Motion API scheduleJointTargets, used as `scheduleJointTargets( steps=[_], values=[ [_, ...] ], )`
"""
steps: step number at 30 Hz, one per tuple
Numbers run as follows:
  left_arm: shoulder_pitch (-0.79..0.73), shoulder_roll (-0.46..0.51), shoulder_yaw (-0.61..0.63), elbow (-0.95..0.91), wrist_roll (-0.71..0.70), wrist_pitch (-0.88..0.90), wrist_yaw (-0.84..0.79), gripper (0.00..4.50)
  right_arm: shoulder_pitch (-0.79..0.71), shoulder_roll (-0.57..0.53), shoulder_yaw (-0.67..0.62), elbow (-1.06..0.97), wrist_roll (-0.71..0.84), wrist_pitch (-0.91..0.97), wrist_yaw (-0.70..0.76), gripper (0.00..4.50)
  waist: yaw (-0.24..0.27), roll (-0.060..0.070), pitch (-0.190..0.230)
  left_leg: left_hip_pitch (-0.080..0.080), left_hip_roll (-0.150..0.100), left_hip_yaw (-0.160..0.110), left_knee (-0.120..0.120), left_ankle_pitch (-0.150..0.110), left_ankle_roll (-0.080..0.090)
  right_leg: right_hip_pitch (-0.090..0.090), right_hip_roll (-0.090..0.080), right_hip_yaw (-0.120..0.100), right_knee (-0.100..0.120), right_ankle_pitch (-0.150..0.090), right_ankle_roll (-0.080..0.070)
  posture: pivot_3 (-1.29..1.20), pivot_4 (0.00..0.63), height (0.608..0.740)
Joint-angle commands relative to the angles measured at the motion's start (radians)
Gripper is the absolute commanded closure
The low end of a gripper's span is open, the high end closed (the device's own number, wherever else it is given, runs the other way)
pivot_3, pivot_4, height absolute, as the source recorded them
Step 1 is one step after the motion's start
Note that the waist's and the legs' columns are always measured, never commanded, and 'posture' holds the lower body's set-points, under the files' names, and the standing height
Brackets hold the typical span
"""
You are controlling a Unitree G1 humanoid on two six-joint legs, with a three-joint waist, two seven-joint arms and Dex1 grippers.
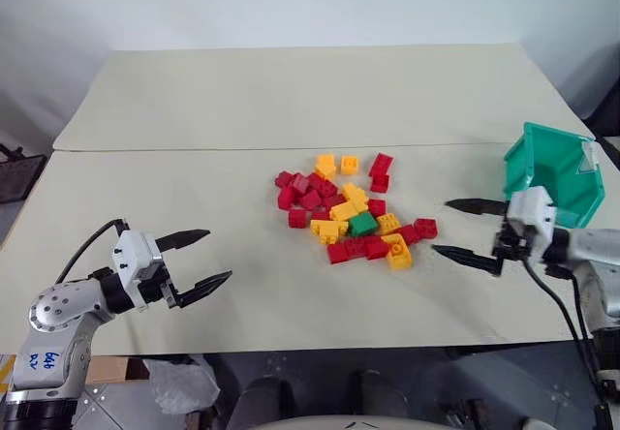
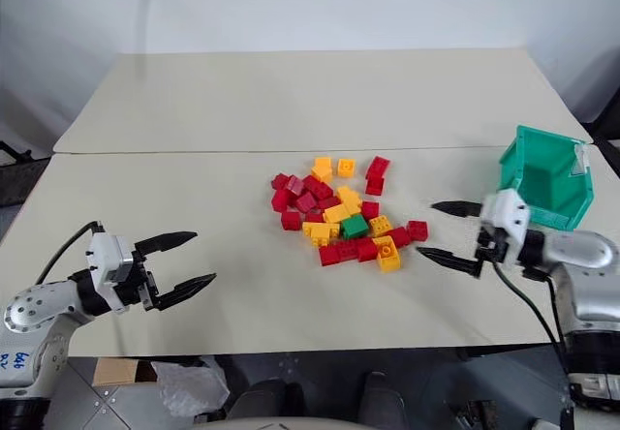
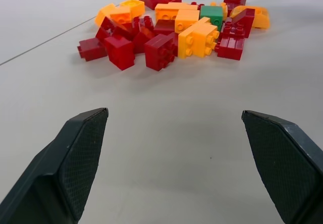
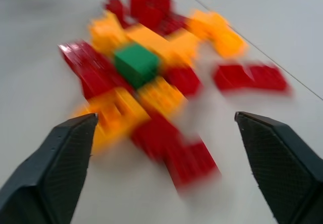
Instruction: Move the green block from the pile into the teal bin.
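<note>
Where the pale, matte bench (image 1: 194, 101) meets its middle seam, we see the pile (image 1: 351, 207), a loose heap of small red and yellow-orange studded plastic bricks, and the green block (image 1: 362, 224), a single glossy bright green brick of the same size, sits on its near side, wedged among red and yellow neighbours. The teal bin (image 1: 552, 173), a hard plastic tub with an angled open front and a white label at its rim, stands on the bench at the right edge, well apart from the heap. Our right end effector (image 1: 466, 229) hovers between bin and pile, its two black tapered fingers spread wide with nothing between them. Our left end effector (image 1: 199, 261), its textured pads equally wide apart and empty, hangs over bare bench left of the pile.
</note>
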Motion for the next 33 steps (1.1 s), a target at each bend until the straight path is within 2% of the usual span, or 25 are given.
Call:
scheduleJointTargets(
  steps=[1, 8, 12, 22, 31, 33],
  values=[
    [0.002, 0.006, 0.028, -0.033, -0.018, -0.002, 0.01, 0.0, -0.037, 0.003, 0.06, -0.145, 0.017, 0.275, -0.121, 0.06, 0.002, 0.0, 0.0, 0.0, 0.0, -0.001, 0.0, 0.0, 0.0, 0.0, 0.0, 0.0, 0.0, 0.0, 0.0, 0.0, 0.15, 0.74],
    [0.04, -0.002, 0.034, -0.067, -0.019, -0.002, 0.023, 0.0, -0.032, 0.027, 0.085, -0.329, 0.08, 0.563, -0.256, 0.06, -0.002, 0.0, 0.0, -0.001, 0.0, -0.002, 0.0, -0.001, -0.001, 0.0, 0.0, -0.002, -0.001, 0.0, 0.0, 0.0, 0.15, 0.74],
    [0.047, -0.014, 0.026, -0.082, -0.017, 0.003, 0.039, 0.0, -0.032, 0.101, 0.116, -0.411, 0.041, 0.699, -0.44, 0.06, -0.003, 0.0, 0.0, -0.001, 0.0, -0.002, 0.0, -0.001, -0.001, 0.0, 0.0, -0.002, -0.001, 0.0, 0.0, 0.0, 0.15, 0.74],
    [0.057, -0.024, 0.02, -0.105, -0.019, 0.018, 0.048, 0.0, -0.005, 0.322, 0.207, -0.486, -0.076, 0.751, -0.75, 0.06, -0.007, -0.001, -0.001, -0.001, 0.0, -0.001, 0.0, -0.001, -0.001, -0.001, 0.0, -0.001, 0.0, 0.0, 0.0, 0.0, 0.15, 0.74],
    [0.048, -0.023, 0.017, -0.105, -0.018, 0.023, 0.045, 0.0, -0.023, 0.404, 0.27, -0.472, -0.176, 0.763, -0.893, 0.06, -0.009, -0.002, -0.001, 0.0, 0.0, 0.0, 0.0, -0.001, -0.001, -0.001, 0.001, 0.0, 0.002, 0.0, 0.0, 0.0, 0.15, 0.74],
    [0.045, -0.024, 0.016, -0.107, -0.018, 0.024, 0.046, 0.0, -0.024, 0.413, 0.275, -0.473, -0.186, 0.765, -0.907, 0.45, -0.008, -0.003, -0.002, 0.0, 0.0, 0.0, 0.0, -0.001, -0.001, -0.001, 0.001, 0.0, 0.002, 0.0, 0.0, 0.0, 0.15, 0.74]
  ],
)
